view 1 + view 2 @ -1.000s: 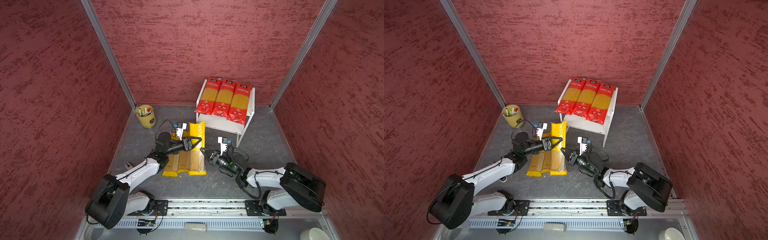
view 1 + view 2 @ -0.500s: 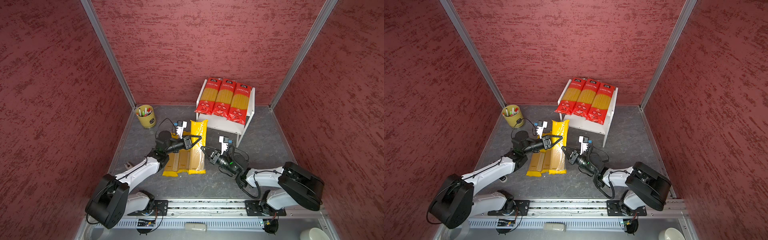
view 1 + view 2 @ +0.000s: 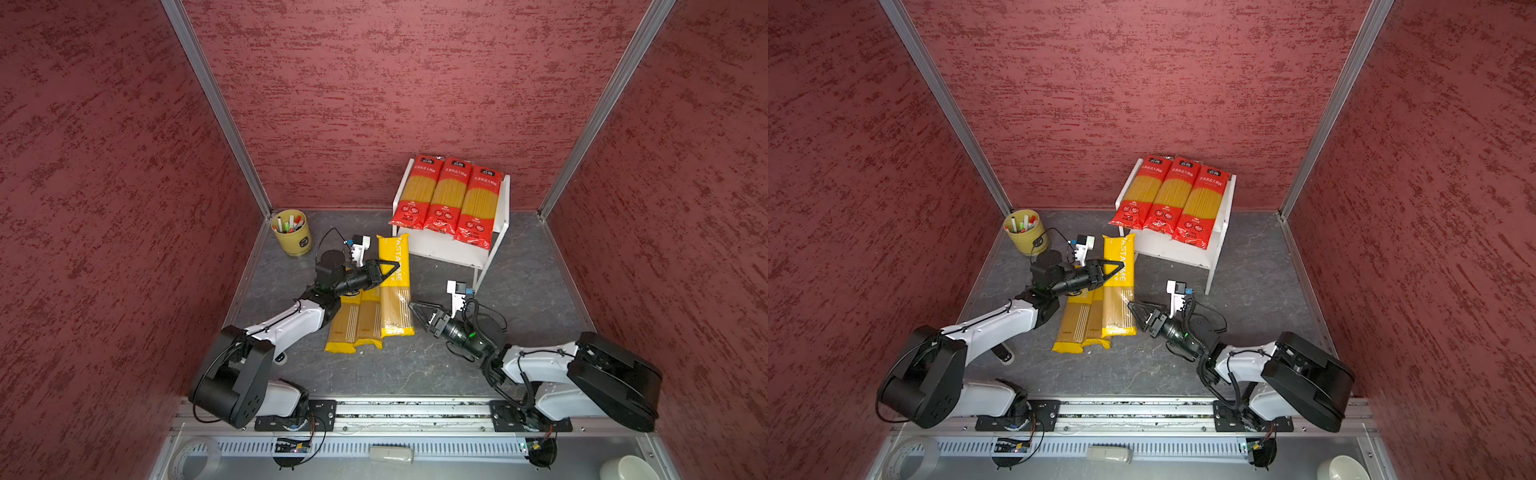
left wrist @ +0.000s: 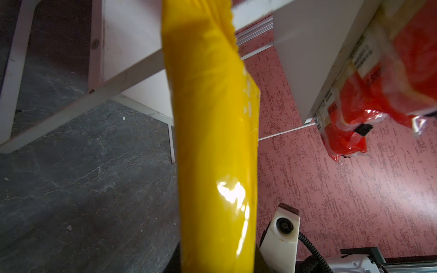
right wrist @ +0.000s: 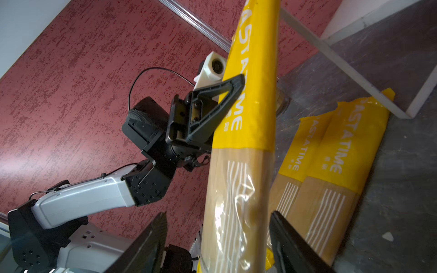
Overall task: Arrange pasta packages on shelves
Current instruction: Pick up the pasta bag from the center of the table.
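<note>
Three red pasta packages [image 3: 449, 195] lie side by side on the top board of the white shelves [image 3: 444, 249]. My left gripper [image 3: 390, 268] is shut on the yellow upper part of one yellow pasta package [image 3: 397, 291], which is lifted above the floor with its far end near the shelves' lower board. In the right wrist view, my right gripper [image 5: 218, 214] is open, its fingers [image 5: 156, 236] on either side of that package's [image 5: 238, 189] clear lower end without touching it. Two more yellow packages [image 3: 357, 320] lie flat on the floor beside it.
A yellow cup of markers [image 3: 292, 232] stands at the back left corner. Red walls enclose the grey floor [image 3: 519, 282] on three sides. A metal rail [image 3: 395, 411] runs along the front, with a tape roll [image 3: 195, 457] and a white bowl [image 3: 623, 469] below it.
My right gripper has opened and let go of the yellow package's lower end. My left gripper has closed on its upper part, and the package has shifted slightly towards the shelves.
</note>
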